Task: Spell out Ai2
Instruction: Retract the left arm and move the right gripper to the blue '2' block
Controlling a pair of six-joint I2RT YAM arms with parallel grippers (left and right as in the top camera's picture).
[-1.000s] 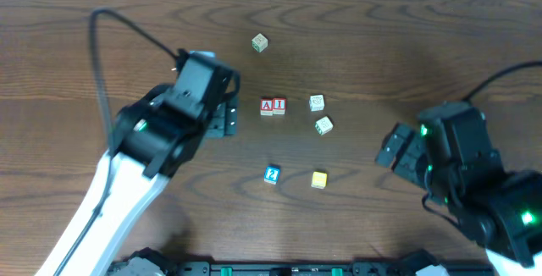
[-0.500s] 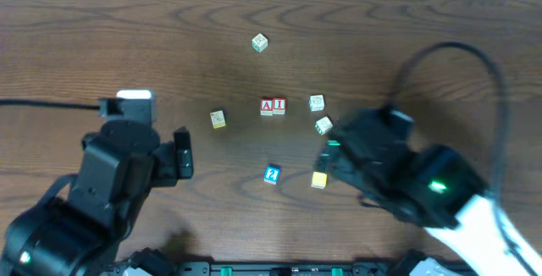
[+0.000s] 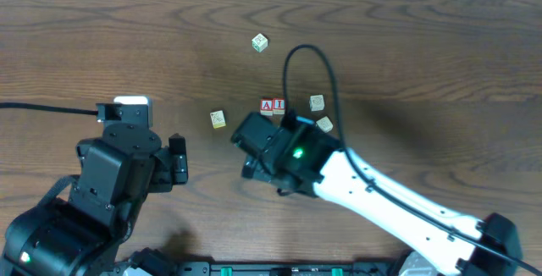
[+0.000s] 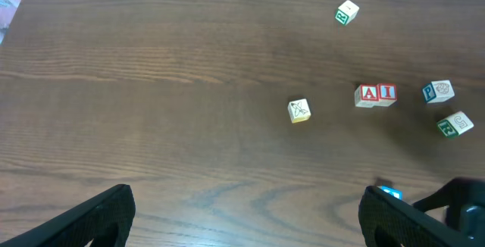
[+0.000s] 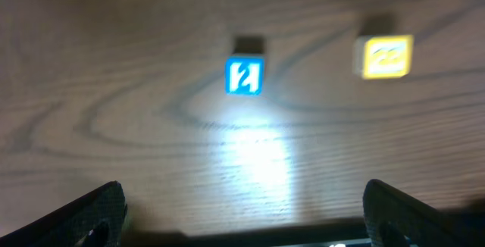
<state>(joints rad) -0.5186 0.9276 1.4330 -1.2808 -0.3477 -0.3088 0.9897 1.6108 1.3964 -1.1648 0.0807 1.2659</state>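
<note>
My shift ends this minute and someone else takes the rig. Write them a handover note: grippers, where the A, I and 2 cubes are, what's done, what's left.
Left gripper: open, empty, off to the left of the cubes.
Right gripper: open, empty, hanging over the 2 cube without touching it.
A cube and I cube: side by side, reading AI.
Done: AI is spelled.
Left: grasp the 2 cube and set it just right of the I cube. Leave the yellow cube beside it alone.

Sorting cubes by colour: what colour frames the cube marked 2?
Blue. The small blue-framed cube marked 2 shows best in the right wrist view.
</note>
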